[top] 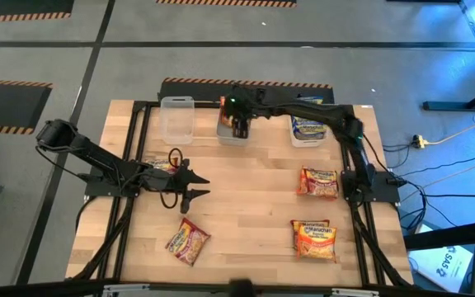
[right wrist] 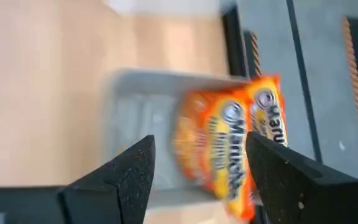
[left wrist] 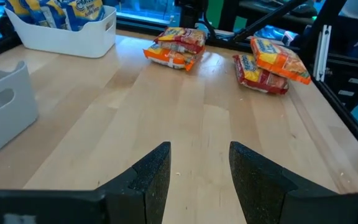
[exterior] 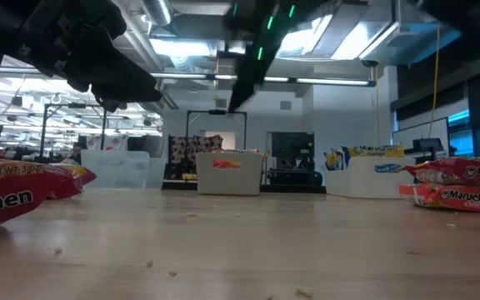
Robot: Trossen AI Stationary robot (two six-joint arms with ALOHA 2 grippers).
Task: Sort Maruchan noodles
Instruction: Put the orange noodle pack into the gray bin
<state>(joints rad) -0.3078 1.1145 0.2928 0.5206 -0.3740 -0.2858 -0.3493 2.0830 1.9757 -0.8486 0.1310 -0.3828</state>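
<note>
Three tubs stand along the table's far edge. The middle tub [top: 231, 132] holds an orange Maruchan packet [right wrist: 229, 143], which lies slanted with one end over the tub's rim [right wrist: 267, 93]. My right gripper [top: 239, 124] hangs above this tub, open, with its fingers apart above the packet and touching nothing [right wrist: 197, 168]. The right tub [top: 308, 130] holds blue-and-yellow packets. My left gripper [top: 198, 186] waits open over the table's left middle [left wrist: 201, 180], with nothing between its fingers. A reddish packet [top: 188, 241] lies near the front left.
Two small piles of orange and red packets [top: 318, 182] [top: 314, 239] lie on the table's right side. The clear tub [top: 176, 115] stands at the far left. Another packet [top: 163, 166] shows partly under my left arm. Bare wood lies in the table's middle.
</note>
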